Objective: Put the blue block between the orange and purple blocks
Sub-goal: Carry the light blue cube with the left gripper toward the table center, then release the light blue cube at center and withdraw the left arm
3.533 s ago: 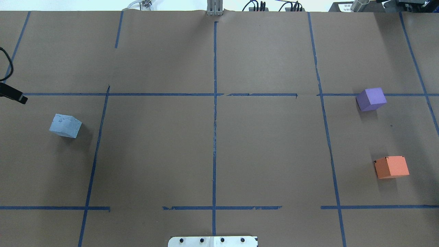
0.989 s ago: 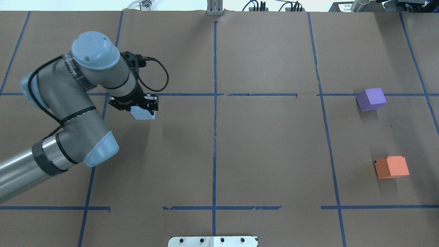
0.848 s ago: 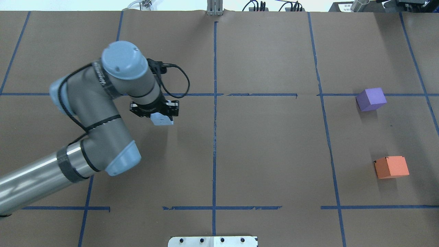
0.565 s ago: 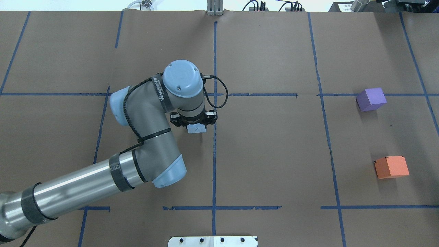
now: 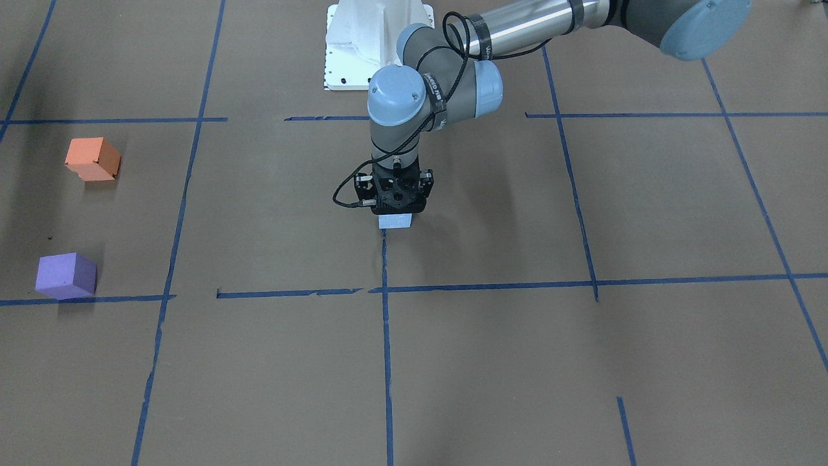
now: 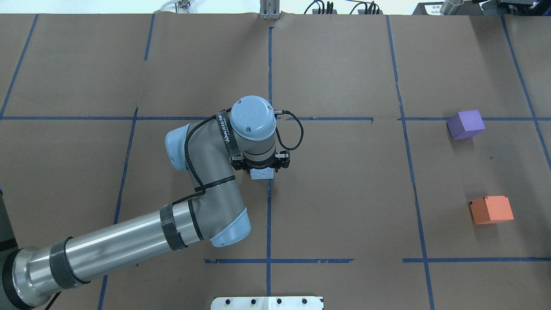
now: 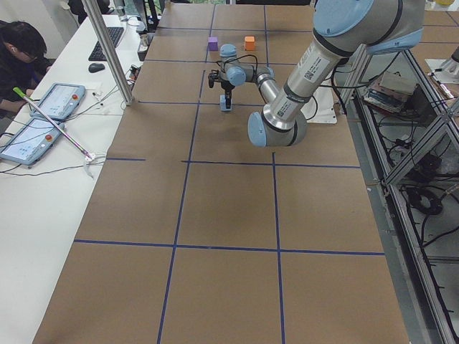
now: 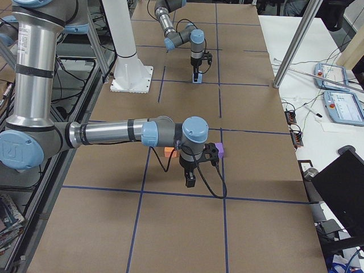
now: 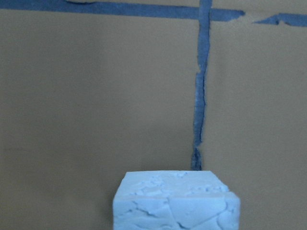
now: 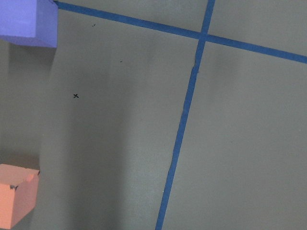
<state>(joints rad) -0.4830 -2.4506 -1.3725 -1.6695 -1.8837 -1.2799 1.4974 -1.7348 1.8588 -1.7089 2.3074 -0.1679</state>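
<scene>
My left gripper (image 6: 262, 171) is opening to let go of the pale blue block (image 6: 262, 174) on the table's middle, at the centre tape line. The block also shows in the front view (image 5: 395, 221) and fills the bottom of the left wrist view (image 9: 176, 201). The purple block (image 6: 465, 125) and the orange block (image 6: 491, 209) sit apart at the table's right, with bare paper between them. Both show at the left edge of the right wrist view, purple (image 10: 26, 21) and orange (image 10: 17, 201). My right gripper (image 8: 190, 181) is empty and shows only in the exterior right view, so I cannot tell whether it is open or closed.
Brown paper with blue tape lines (image 6: 269, 198) covers the table. The white base plate (image 6: 267, 303) lies at the near edge. A person (image 7: 18, 50) sits at a side desk with tablets (image 7: 57, 100). Cables and a metal post (image 6: 269, 10) line the far edge.
My left arm came in from the left, took the blue block off the table's left side, and carried it rightward to the centre line. The purple and orange blocks have not moved.
</scene>
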